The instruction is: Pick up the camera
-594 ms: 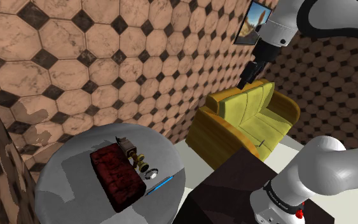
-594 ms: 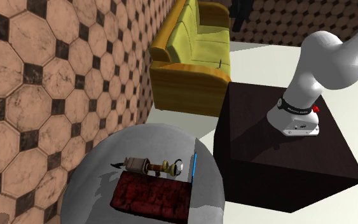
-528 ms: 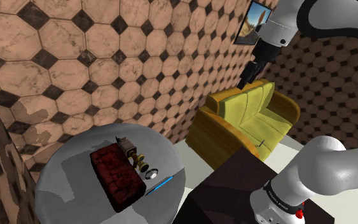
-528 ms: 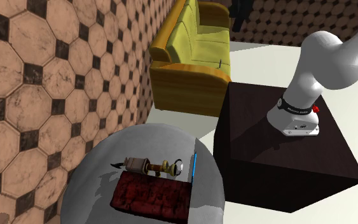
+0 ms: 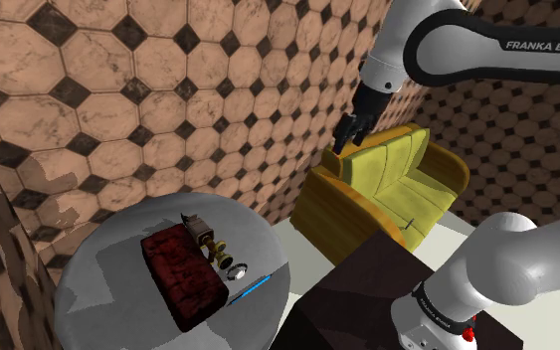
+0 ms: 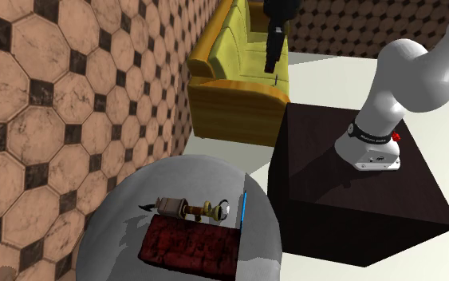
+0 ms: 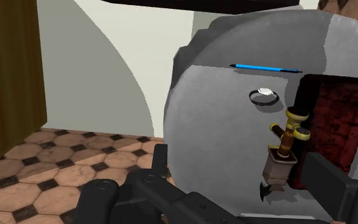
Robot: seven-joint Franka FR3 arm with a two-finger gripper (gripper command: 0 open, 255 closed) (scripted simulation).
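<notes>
Grey round bench [image 5: 89, 288] carries a blue pen [image 5: 253, 288], a dark red box [image 5: 180, 265] and the brown-and-brass camera [image 5: 202, 233] lying just beside that box, with the end effector [image 5: 341, 144], fingers apart, high up and well apart, before the yellow sofa [image 5: 387, 189].

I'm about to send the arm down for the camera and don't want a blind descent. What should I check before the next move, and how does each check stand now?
1. Jaws open: ok, they stand apart in the wrist view.
2. Camera in sight: ok, the camera lies on the round table.
3. Gripper above camera: not ok, the gripper hangs high in front of the yellow sofa, away from the table.
4. Space beside camera: cannot tell, the dark red box lies close alongside; contact unclear.
5. Blue pen clear of camera: ok, it lies apart.
</notes>
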